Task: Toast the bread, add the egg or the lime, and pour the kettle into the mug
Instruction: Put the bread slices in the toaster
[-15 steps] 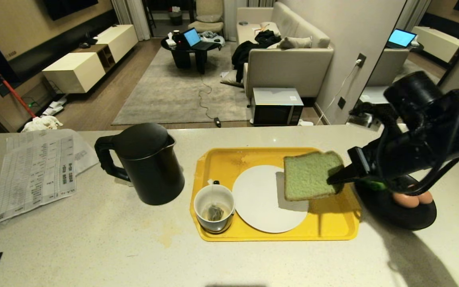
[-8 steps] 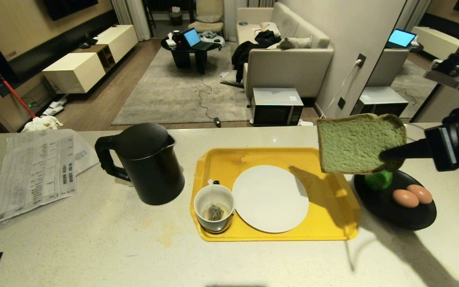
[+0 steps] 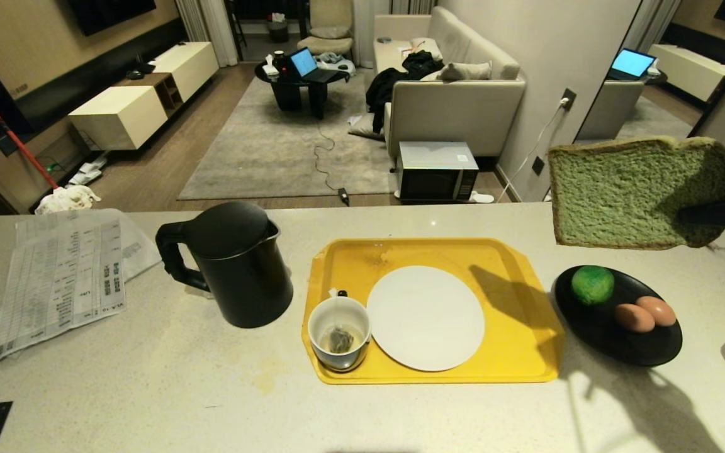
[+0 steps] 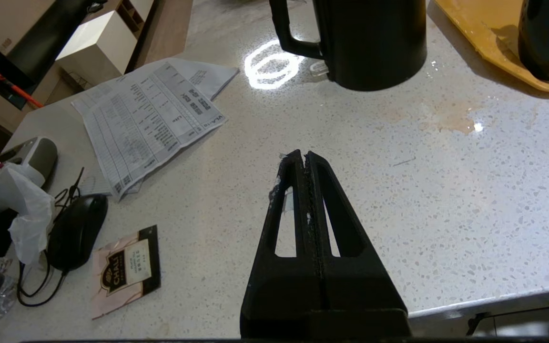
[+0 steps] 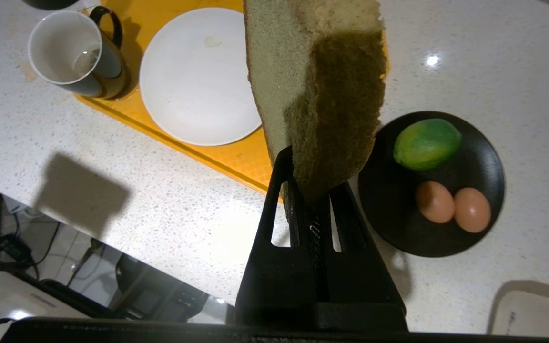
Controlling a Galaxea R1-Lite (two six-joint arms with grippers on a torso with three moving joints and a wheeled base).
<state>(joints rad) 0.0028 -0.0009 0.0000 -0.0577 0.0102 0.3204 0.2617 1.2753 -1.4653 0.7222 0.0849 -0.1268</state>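
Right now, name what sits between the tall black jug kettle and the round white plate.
The white mug with a teabag, on the yellow tray, in the head view.

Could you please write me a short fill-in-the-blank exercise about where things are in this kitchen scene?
1. The right gripper is shut on the ____, held in the air above the counter.
2. The mug stands on the yellow ____.
3. The black dish holds two eggs and one ____.
4. The kettle has its handle on the side away from the ____.

Missing words: bread; tray; lime; tray
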